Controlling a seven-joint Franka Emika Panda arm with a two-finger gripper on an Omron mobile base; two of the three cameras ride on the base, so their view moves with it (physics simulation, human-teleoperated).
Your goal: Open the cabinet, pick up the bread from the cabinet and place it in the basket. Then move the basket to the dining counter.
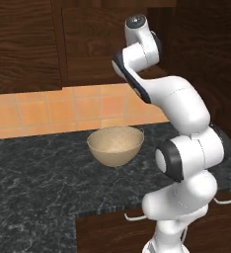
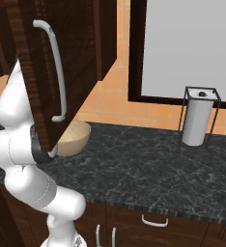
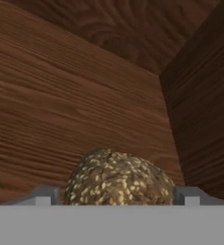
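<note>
A round seeded bread (image 3: 118, 179) lies on the wooden floor of the cabinet (image 3: 61, 95), close to its dark side wall. My gripper (image 3: 116, 197) is open, with one fingertip on each side of the bread and a thin gap still showing on the left. The cabinet's door (image 2: 81, 58) hangs open, its silver bar handle (image 2: 58, 72) facing out. The tan basket (image 1: 115, 143) sits empty on the black counter below, also seen as the basket (image 2: 74, 137) behind the door's lower edge. My arm reaches up from beside it into the cabinet. The dining counter is out of view.
The black veined counter (image 1: 38, 183) runs left and right of the basket. A paper towel holder (image 2: 198, 118) stands at the back right under a window (image 2: 192, 48). Drawers with small silver handles (image 2: 155, 222) lie below the counter edge.
</note>
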